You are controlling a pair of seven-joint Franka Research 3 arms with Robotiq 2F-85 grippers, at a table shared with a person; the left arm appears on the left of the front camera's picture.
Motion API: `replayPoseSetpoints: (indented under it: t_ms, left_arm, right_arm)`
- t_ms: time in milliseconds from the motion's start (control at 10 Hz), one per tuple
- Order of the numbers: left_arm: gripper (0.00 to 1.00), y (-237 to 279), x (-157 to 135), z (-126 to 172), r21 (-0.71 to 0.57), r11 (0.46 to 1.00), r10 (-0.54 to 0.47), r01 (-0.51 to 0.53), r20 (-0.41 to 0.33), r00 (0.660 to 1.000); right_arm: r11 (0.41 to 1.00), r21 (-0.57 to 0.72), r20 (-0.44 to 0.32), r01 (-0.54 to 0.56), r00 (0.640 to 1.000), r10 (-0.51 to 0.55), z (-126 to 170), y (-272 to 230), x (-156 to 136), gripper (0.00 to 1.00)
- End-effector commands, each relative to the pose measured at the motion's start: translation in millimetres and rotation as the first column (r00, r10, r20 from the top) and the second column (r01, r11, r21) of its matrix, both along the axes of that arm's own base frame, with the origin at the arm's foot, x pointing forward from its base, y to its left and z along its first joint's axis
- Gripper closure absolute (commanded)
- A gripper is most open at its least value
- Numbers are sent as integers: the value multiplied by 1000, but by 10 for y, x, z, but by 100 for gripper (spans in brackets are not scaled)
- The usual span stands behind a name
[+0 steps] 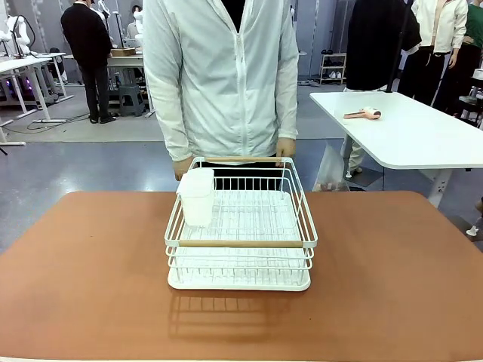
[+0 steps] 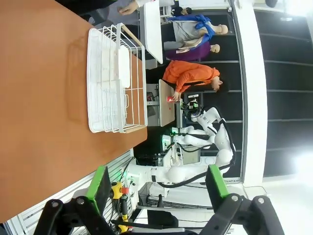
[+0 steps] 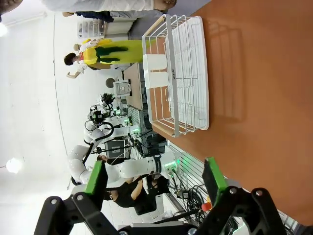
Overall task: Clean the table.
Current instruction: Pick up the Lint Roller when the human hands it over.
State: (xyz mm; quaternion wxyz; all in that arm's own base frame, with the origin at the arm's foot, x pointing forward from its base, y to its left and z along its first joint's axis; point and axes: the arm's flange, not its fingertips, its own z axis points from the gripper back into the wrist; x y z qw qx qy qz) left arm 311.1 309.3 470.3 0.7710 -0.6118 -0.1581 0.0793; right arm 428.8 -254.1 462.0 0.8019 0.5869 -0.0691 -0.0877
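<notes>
While a person in a white jacket stands just behind the dish rack, the reddish-brown table carries this rack near its middle, and the rack stands flat on the top. It is a white wire rack on a white tray, with one wooden handle on its near side and a second one on its far side. A white container sits upright at the rack's far left corner (left as the robot sees it). One hand of the person is at the right end of the rack's far handle, the other hand is just beside the rack's far left corner; whether they grasp the rack, I cannot tell.

The left gripper is well apart from the rack, with its green pads spread wide and nothing between them. The right gripper is also well apart from the rack, its jaws equally wide and empty.
</notes>
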Motion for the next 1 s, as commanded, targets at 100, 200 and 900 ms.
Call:
replayPoseSetpoints:
  t_ms: [100,200,900]
  left_arm:
    - [0,11,-46,28,-10,1000,-4,4,8,1000]
    - [0,11,-46,28,-10,1000,-4,4,8,1000]
    - [0,11,-46,28,-10,1000,-4,4,8,1000]
  right_arm:
    - [1000,0,2,0,1000,0,23,4,-6,0]
    - [1000,0,2,0,1000,0,23,4,-6,0]
    - [1000,0,2,0,1000,0,23,4,-6,0]
